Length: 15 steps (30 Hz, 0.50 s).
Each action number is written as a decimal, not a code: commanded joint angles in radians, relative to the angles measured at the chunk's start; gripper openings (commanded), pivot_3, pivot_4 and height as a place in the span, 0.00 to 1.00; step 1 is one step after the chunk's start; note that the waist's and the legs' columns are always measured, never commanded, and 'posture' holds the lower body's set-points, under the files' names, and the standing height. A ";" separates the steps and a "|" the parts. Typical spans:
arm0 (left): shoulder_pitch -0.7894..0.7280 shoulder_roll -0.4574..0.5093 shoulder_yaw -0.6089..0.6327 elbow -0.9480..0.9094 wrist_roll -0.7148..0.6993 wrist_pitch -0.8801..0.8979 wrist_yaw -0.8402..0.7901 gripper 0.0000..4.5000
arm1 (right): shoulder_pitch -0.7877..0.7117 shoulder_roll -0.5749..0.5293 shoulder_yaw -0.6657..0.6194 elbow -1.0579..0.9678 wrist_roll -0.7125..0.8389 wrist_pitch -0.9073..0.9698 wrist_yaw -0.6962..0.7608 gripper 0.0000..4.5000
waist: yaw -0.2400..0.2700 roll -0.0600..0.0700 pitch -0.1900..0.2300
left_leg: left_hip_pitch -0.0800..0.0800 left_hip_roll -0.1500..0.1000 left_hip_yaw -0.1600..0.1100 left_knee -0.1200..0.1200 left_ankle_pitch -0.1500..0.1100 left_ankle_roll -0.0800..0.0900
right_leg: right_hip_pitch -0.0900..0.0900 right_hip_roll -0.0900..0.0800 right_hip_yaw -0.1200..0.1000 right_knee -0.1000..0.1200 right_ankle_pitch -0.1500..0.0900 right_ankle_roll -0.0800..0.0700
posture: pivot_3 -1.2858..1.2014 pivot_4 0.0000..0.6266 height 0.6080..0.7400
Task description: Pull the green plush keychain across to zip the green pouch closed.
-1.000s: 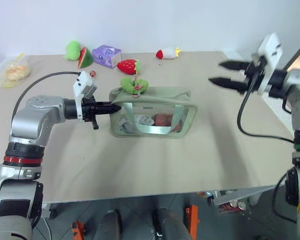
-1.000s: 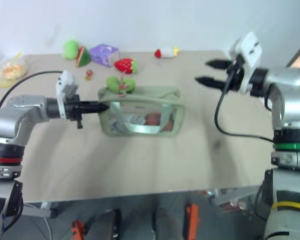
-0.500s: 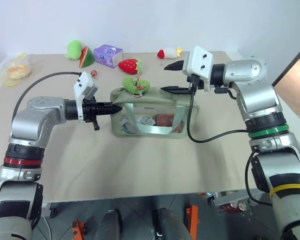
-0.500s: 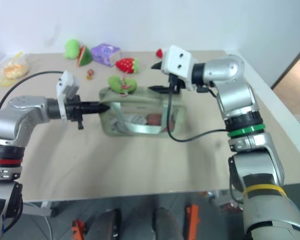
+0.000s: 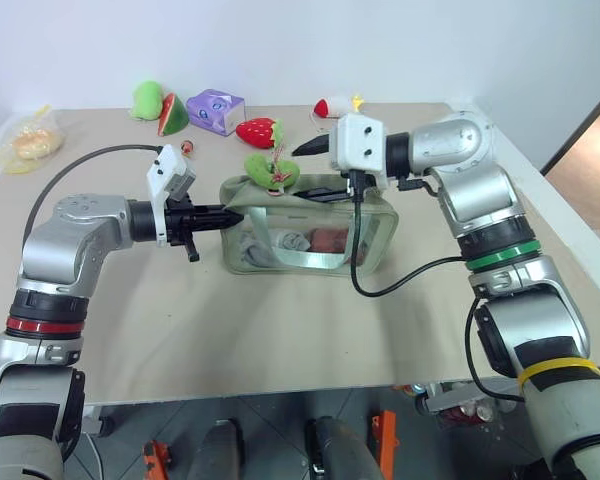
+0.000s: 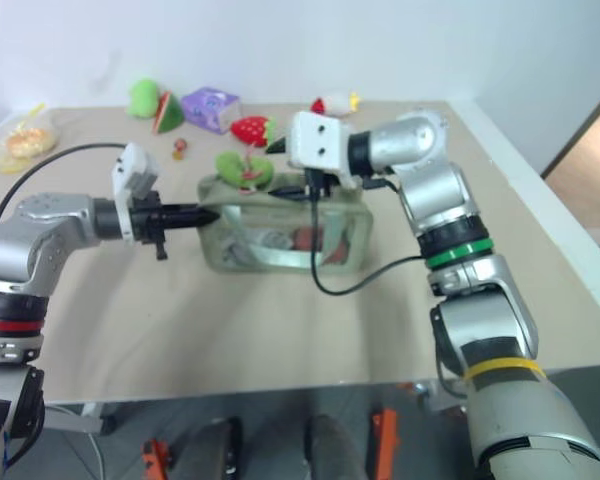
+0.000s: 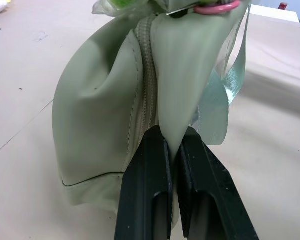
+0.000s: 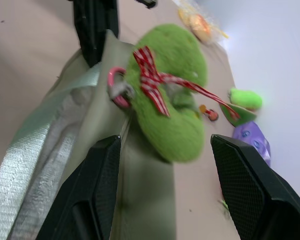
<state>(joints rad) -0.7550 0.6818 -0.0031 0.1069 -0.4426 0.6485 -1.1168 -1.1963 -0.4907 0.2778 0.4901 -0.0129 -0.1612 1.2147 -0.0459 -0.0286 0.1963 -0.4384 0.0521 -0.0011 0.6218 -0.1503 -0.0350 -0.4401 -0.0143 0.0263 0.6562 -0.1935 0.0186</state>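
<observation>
Green pouch (image 5: 310,225) is pinched at its nine-o'clock end by my left gripper (image 5: 230,214), my spread right gripper (image 8: 165,150) brackets the keychain (image 5: 270,170) on top, so next I judge: pinch and pull toward three o'clock.

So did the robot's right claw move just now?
Yes. The right gripper swung in from the table's right side toward the robot's left. It now hangs open over the pouch, close to the keychain, fingers on either side of it.
</observation>
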 commanded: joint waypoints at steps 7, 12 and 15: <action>0.001 -0.002 0.016 -0.034 -0.016 0.005 0.013 0.00 | -0.064 0.057 0.004 0.021 -0.031 -0.048 -0.008 0.66 | 0.000 0.000 0.000 | 0.000 0.000 0.000 0.000 0.000 0.000 | 0.000 0.000 0.000 0.000 0.000 0.000 | 0.52 0.24 1.00; 0.004 -0.001 0.016 -0.034 -0.017 0.006 0.017 0.00 | -0.069 0.068 -0.004 0.034 -0.025 -0.059 0.007 0.26 | 0.000 0.000 0.000 | 0.000 0.000 0.000 0.000 0.000 0.000 | 0.000 0.000 0.000 0.001 0.000 0.000 | 0.52 0.24 1.00; 0.005 -0.001 0.016 -0.033 -0.017 0.004 0.020 0.00 | -0.066 0.067 -0.009 0.025 -0.013 -0.055 0.025 0.00 | 0.000 0.000 0.000 | 0.000 0.000 0.000 0.000 0.000 0.000 | 0.000 0.000 0.000 0.001 0.000 0.000 | 0.52 0.24 1.00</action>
<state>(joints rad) -0.7537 0.6795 -0.0029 0.1034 -0.4488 0.6554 -1.0991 -1.2274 -0.4210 0.2805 0.5359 -0.0432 -0.2062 1.2259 -0.0459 -0.0286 0.1963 -0.4382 0.0521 -0.0012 0.6219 -0.1503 -0.0350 -0.4401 -0.0143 0.0263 0.6568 -0.1935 0.0185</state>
